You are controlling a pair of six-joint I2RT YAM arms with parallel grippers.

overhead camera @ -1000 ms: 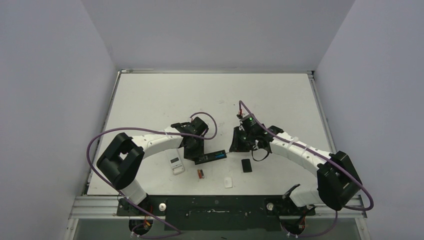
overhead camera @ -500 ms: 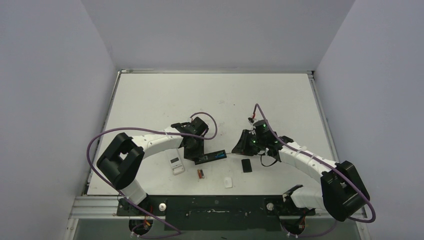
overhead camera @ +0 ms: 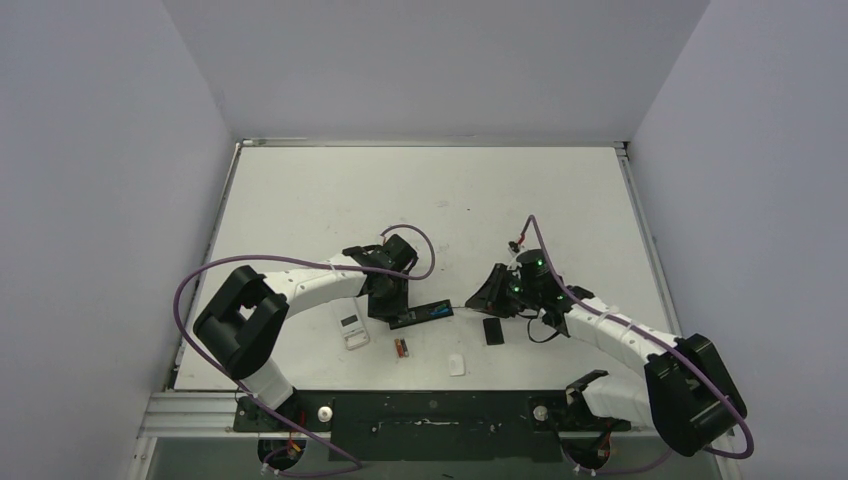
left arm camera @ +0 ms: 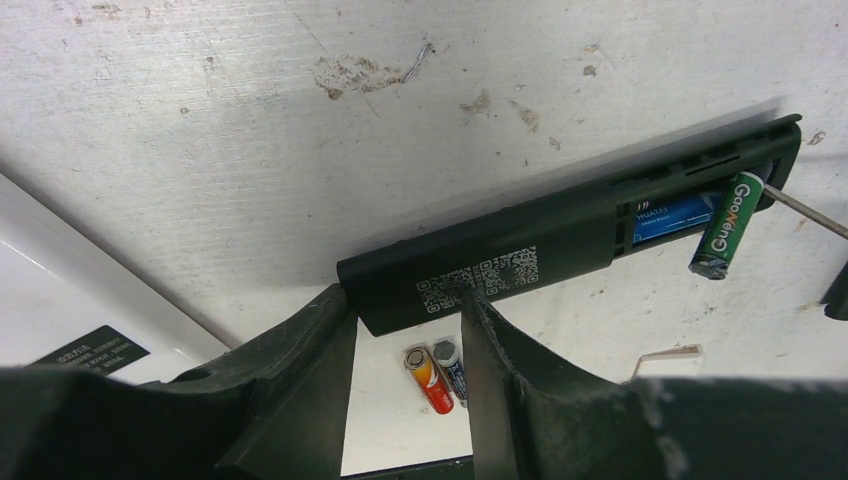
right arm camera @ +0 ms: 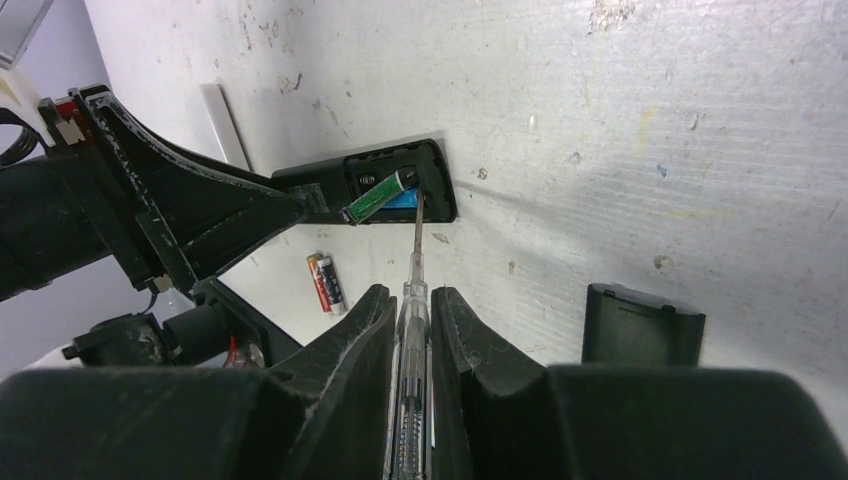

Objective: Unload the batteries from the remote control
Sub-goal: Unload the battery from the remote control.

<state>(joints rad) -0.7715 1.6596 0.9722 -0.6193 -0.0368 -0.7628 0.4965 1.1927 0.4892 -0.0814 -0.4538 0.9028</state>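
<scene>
The black remote control (left arm camera: 560, 230) lies back-up on the table, its end between the fingers of my left gripper (left arm camera: 400, 300), which is shut on it. In its open compartment a blue battery (left arm camera: 668, 218) still lies flat, while a green battery (right arm camera: 378, 195) sticks out tilted over the edge. My right gripper (right arm camera: 410, 295) is shut on a clear-handled screwdriver (right arm camera: 417, 250), whose tip reaches the compartment beside the green cell. A reddish-orange battery (left arm camera: 428, 378) and a dark battery (left arm camera: 452, 368) lie side by side on the table near the remote (overhead camera: 420, 313).
A black rectangular cover plate (right arm camera: 640, 325) lies on the table to the right of the remote. A white remote (overhead camera: 352, 330) sits left of the loose cells, and a small white piece (overhead camera: 456, 365) lies near the front edge.
My right arm has swung right and toward the front edge, still holding the screwdriver. The left arm and the remote have stayed put.
</scene>
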